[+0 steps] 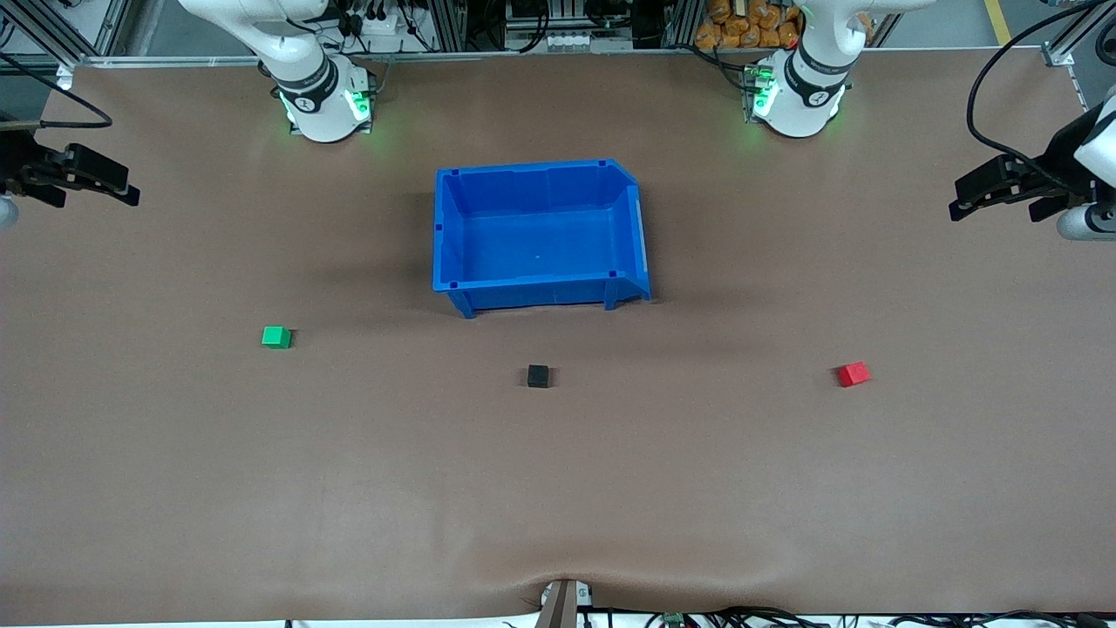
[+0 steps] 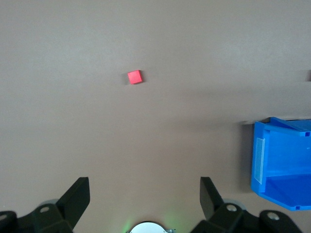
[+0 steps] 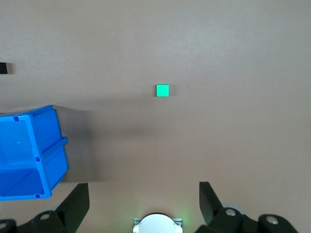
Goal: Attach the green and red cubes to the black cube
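- Front view: three small cubes laid out in a loose row on the brown desk (image 1: 558, 488), all nearer the camera than the blue bin (image 1: 539, 298). Green cube (image 1: 276, 337) toward the right arm's end, red cube (image 1: 854, 374) toward the left arm's end, black cube (image 1: 539, 376) between them, just in front of the bin. All three well apart, none touching, nothing joined yet. Placed, by the look of it, so that each arm has its own coloured cube within reach and the black one sits as the shared meeting point.
- Same view: left hand (image 1: 961, 202) raised over the desk edge at the left arm's end, right hand (image 1: 129, 188) likewise at the right arm's end. Both waiting, holding nothing.
- Left wrist view: left hand (image 2: 145, 191) spread wide and empty, red cube (image 2: 135, 76) on bare desk ahead of the fingers, bin corner (image 2: 279, 165) off to one side.
- Right wrist view: right hand (image 3: 144, 194) spread wide and empty, green cube (image 3: 162, 90) almost centred ahead, bin (image 3: 29, 153) to the side, black cube (image 3: 3, 68) just showing at the edge.
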Controlling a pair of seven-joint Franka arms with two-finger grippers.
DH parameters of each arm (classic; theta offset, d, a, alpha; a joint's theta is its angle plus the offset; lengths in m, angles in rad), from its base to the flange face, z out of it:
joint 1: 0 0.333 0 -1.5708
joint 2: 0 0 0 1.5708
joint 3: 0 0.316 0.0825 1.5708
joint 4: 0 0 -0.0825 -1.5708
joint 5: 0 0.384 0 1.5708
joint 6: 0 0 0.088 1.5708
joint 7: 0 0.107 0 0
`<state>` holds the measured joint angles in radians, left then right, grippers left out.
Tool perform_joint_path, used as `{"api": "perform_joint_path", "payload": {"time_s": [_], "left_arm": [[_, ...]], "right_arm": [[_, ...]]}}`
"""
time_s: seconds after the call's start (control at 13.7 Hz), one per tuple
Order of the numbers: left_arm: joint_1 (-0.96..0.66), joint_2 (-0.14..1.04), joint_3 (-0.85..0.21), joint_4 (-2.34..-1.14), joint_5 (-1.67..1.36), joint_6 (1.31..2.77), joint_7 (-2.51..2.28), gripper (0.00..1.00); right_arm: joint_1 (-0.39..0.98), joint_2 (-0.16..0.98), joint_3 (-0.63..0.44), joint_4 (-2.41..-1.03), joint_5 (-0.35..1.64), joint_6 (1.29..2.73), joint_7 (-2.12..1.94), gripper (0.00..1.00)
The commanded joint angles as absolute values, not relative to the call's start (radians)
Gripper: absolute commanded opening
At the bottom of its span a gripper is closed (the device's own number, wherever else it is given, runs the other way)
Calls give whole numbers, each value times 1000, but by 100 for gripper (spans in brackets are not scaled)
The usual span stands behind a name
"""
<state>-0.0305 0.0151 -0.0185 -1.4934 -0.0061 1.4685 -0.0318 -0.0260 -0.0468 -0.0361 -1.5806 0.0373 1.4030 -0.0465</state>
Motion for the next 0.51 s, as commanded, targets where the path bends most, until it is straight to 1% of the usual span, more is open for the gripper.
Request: {"api": "perform_joint_path", "payload": {"time_s": [0.0, 0.44], "left_arm": [[-21, 23, -21, -1479, 9, 1451, -25, 100], [-11, 25, -21, -1483, 9, 1448, -23, 100]], "right_arm": [[-21, -57, -43, -1594, 25, 1408, -52, 100], [-14, -57, -43, -1595, 25, 1414, -52, 100]]}}
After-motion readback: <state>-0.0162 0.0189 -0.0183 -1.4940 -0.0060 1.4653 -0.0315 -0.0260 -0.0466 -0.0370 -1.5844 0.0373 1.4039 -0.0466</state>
